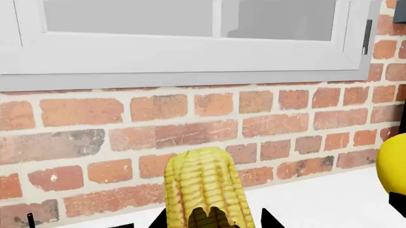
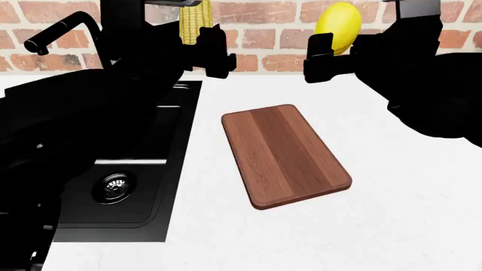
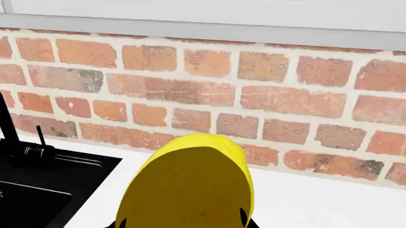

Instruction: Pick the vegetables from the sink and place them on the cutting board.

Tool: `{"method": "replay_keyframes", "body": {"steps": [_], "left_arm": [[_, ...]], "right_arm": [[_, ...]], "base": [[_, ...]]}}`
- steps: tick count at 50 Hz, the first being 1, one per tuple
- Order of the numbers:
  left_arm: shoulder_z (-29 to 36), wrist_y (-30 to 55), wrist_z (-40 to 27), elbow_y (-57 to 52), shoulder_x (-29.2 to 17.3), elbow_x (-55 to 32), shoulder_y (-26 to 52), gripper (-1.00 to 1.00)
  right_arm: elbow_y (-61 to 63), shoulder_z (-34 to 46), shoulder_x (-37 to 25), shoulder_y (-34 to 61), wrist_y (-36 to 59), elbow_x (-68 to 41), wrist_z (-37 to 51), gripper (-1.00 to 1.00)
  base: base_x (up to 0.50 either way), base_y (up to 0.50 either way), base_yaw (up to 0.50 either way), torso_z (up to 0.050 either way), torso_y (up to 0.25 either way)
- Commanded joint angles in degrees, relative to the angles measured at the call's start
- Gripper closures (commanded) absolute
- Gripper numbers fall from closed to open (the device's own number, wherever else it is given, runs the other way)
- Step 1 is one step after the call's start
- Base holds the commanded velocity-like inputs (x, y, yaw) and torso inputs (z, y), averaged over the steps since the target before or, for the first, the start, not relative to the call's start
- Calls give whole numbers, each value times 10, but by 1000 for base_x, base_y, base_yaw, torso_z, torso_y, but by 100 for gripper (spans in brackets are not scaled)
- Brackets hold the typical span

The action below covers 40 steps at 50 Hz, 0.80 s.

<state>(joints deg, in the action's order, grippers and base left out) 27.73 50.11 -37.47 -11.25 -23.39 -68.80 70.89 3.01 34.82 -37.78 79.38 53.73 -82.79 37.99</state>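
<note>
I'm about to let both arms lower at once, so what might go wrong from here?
1. The corn cob stands upright in the left claw, gripped near its lower end; it may tip or roll off the cutting board when released.
2. The smooth lemon-shaped vegetable in the right claw could roll too.
3. Both claws hang close together above the board, so the arms might collide.

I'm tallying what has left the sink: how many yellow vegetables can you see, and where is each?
2. The ridged dull-yellow corn cob is held up in the left gripper; the smooth bright-yellow lemon-shaped oval is in the right gripper. The arms hide part of the black sink.
</note>
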Motion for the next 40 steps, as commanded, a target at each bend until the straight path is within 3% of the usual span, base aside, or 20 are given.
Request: {"method": "replay_keyframes", "body": {"steps": [1, 16, 40], "left_arm": [[11, 21, 12, 68, 27, -26, 49, 100], [29, 28, 84, 204, 80, -59, 41, 100], [59, 20, 90, 269, 109, -51, -7, 100]], "right_arm": [[-104, 52, 45, 70, 60, 13, -40, 100], [-123, 53, 53, 89, 72, 4, -32, 100], [-103, 29, 31, 91, 67, -16, 5, 100]], "base": [[0, 0, 0, 0, 0], [0, 0, 0, 0, 1], [0, 0, 0, 0, 0]]}}
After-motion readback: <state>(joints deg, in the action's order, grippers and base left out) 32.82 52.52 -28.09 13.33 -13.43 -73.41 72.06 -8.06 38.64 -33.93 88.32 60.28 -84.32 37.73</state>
